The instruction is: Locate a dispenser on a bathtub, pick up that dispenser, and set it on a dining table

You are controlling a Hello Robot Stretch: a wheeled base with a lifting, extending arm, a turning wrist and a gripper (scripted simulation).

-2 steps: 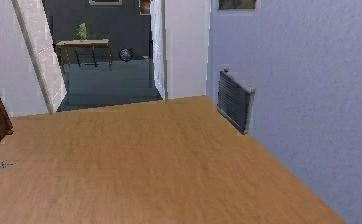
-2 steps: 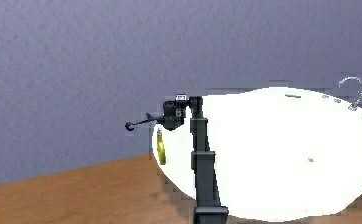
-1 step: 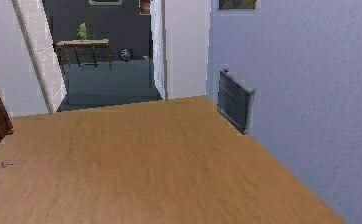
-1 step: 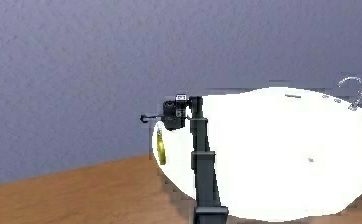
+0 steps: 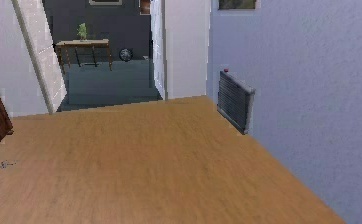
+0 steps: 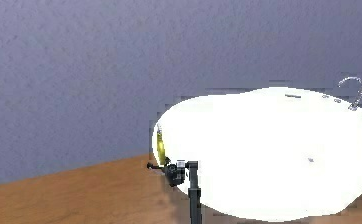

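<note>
Yellow-green object (image 6: pixel 160 146) at white bathtub (image 6: pixel 269 140) edge, close to the jaws

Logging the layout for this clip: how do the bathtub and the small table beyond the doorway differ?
The bathtub is white and rounded; the table is brown, flat-topped, on thin legs. The bathtub has a yellow-green thing at its rim; the table bears a green plant. Both carry a small greenish item.
</note>
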